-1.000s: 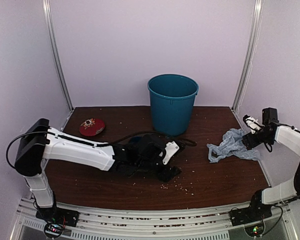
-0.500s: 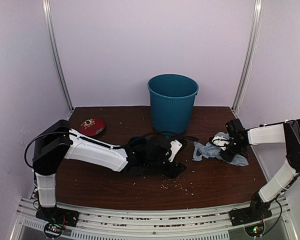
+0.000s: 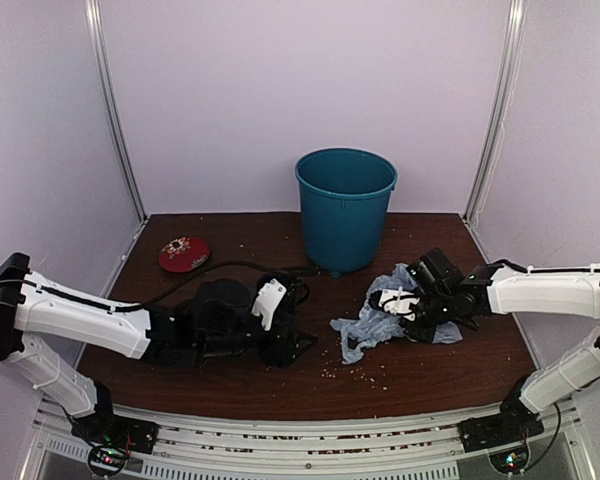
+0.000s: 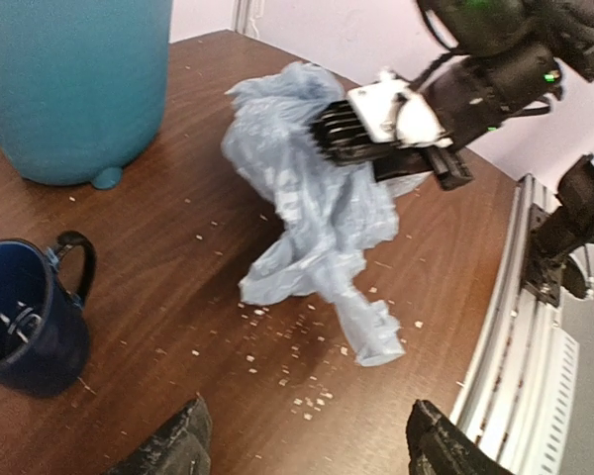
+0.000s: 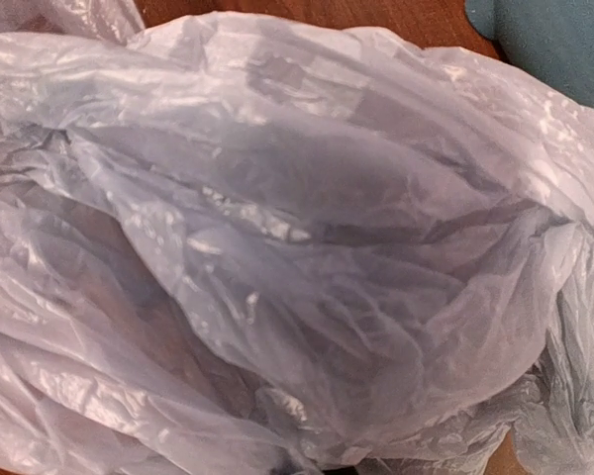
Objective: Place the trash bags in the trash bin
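Observation:
The trash bag (image 3: 372, 322) is a crumpled pale blue-grey plastic sheet lying on the brown table, right of centre. My right gripper (image 3: 408, 304) is pressed into its upper part and is shut on it. In the left wrist view the bag (image 4: 312, 213) bunches under the right gripper (image 4: 361, 148). The bag (image 5: 277, 247) fills the right wrist view and hides those fingers. The teal trash bin (image 3: 345, 205) stands upright at the back centre, apart from the bag. My left gripper (image 3: 288, 338) sits low, left of the bag, open and holding nothing; its fingertips (image 4: 178, 450) frame bare table.
A dark blue mug (image 4: 25, 317) stands upright near the bin's base (image 4: 74, 84), left of the bag. A red round disc (image 3: 184, 253) lies at the back left. Pale crumbs (image 3: 355, 375) dot the table. A black cable (image 3: 195, 280) runs along the left arm.
My right arm swept left toward the centre, its jaws closed on the bag, and the bag was dragged along. My left arm drew back to the left.

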{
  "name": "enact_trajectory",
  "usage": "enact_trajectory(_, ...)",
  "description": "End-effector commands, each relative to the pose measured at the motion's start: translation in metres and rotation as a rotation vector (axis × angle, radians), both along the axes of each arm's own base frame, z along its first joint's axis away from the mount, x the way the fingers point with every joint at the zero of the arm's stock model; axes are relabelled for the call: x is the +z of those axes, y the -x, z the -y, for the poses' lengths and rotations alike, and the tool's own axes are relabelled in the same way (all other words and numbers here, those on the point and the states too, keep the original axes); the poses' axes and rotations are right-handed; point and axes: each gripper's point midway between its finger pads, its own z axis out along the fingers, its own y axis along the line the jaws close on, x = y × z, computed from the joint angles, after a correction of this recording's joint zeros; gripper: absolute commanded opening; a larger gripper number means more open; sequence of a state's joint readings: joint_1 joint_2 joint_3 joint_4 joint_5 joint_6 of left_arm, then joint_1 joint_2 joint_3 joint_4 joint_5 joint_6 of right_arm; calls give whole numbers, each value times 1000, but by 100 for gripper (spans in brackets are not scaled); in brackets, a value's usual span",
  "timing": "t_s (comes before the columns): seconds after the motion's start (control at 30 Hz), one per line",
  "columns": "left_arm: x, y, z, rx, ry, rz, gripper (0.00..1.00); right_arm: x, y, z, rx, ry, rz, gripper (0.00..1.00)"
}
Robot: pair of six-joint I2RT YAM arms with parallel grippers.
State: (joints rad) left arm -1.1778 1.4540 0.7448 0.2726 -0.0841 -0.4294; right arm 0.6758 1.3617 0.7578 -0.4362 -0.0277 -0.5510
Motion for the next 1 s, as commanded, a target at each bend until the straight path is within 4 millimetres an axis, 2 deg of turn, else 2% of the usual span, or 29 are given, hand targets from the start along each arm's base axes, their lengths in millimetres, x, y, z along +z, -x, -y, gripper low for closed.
enact_trajectory(0.0,-4,13,-3,15,30,-88,70,-13,-2,-7,-52,13,-59,3)
enact_trajectory(0.1,-14,9,-3,67,41,-132,71,-12,-6,-18,-61,-23,-86,21)
enact_trajectory(0.17,-20,1,-3,120,31,-141,71,-3,-7,-23,-67,-53,-94,32)
enact_trajectory(0.27,-23,-5,0,154,23,-144,71,17,-7,-14,-100,-121,-96,48)
enact_trajectory(0.37,-25,-6,6,154,18,-153,71,47,-17,9,-168,-229,-81,62)
enact_trajectory(0.43,-28,-9,11,153,5,-151,71,64,-29,38,-244,-276,-50,70)
enact_trajectory(0.5,-30,-11,16,152,-9,-143,71,69,-35,71,-315,-282,-35,74)
enact_trajectory(0.53,-30,-13,19,155,-14,-138,71,68,-36,89,-358,-275,-33,74)
enact_trajectory(0.63,-36,-19,27,153,-30,-139,72,47,-23,114,-405,-229,-106,72)
enact_trajectory(0.77,-42,-24,39,132,-22,-161,72,28,-12,122,-421,-239,-159,67)
enact_trajectory(0.97,-59,-33,46,133,-28,-201,66,-6,3,118,-365,-208,-278,67)
